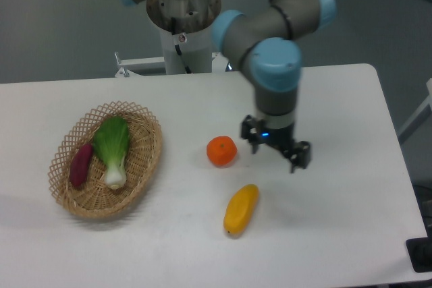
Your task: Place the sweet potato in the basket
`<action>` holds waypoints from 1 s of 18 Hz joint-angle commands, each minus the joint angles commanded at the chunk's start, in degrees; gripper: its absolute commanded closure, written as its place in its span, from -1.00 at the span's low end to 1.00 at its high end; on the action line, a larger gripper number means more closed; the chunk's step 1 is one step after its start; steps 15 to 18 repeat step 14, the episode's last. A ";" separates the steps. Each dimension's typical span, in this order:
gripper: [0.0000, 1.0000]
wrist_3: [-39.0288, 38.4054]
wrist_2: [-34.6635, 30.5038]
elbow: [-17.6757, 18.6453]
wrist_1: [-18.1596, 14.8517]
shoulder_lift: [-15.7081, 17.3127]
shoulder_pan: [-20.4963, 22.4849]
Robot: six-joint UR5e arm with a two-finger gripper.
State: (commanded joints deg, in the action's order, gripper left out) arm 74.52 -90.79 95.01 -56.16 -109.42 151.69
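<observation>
The gripper is seen hanging over the white table, its two dark fingers spread apart with nothing held between them. Just to its left a round orange fruit is found, and below that a yellow-orange oblong fruit. Well apart, at the table's left side, the shallow oval basket of tan woven wicker is placed; inside it, against the left wall, the small dark reddish-purple sweet potato is lying beside a green leafy vegetable with a white stalk. The placing step can be judged complete. No further grasp appears to be called for; only a retreat of the arm is suggested.
</observation>
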 joint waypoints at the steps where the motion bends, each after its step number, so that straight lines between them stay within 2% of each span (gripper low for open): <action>1: -1.00 1.06 0.26 -0.09 0.09 0.00 0.88; 6: -1.00 2.91 0.35 -0.26 -0.17 -0.70 2.21; 18: -1.00 2.83 0.00 0.09 -0.17 -0.88 2.21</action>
